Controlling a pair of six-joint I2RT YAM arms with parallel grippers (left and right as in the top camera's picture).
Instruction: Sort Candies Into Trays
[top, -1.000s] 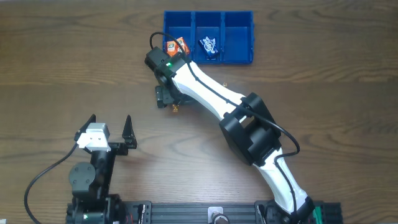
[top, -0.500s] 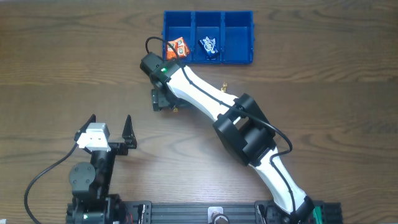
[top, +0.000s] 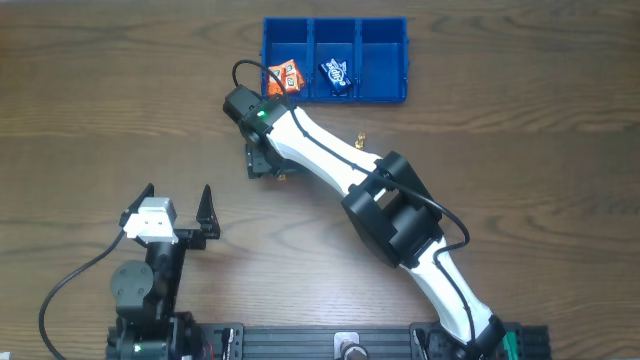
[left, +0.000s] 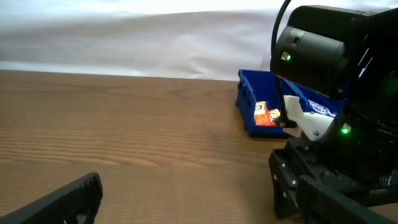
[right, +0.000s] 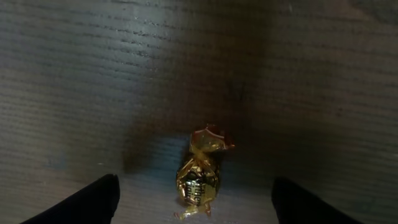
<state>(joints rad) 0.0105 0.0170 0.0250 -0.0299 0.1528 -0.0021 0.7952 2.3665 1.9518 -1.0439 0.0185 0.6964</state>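
Observation:
A gold-wrapped candy (right: 199, 175) lies on the wooden table, between the tips of my open right gripper (right: 194, 190), which hangs low around it without touching it. From above, the right gripper (top: 264, 160) sits just below the left corner of the blue three-compartment tray (top: 385, 98). The tray's left compartment holds orange candies (top: 284, 74), its middle one a blue candy (top: 335, 72). A second small gold candy (top: 358, 137) rests on the table beside the right arm. My left gripper (top: 178, 203) stands open at the lower left, with nothing in it.
The right arm (top: 340, 160) stretches diagonally across the middle of the table. In the left wrist view it stands close in front of the tray (left: 249, 118). Bare wood lies to the left and far right.
The right gripper has shifted slightly to the left over the gold candy in the first half second, then held still. The left arm has not moved.

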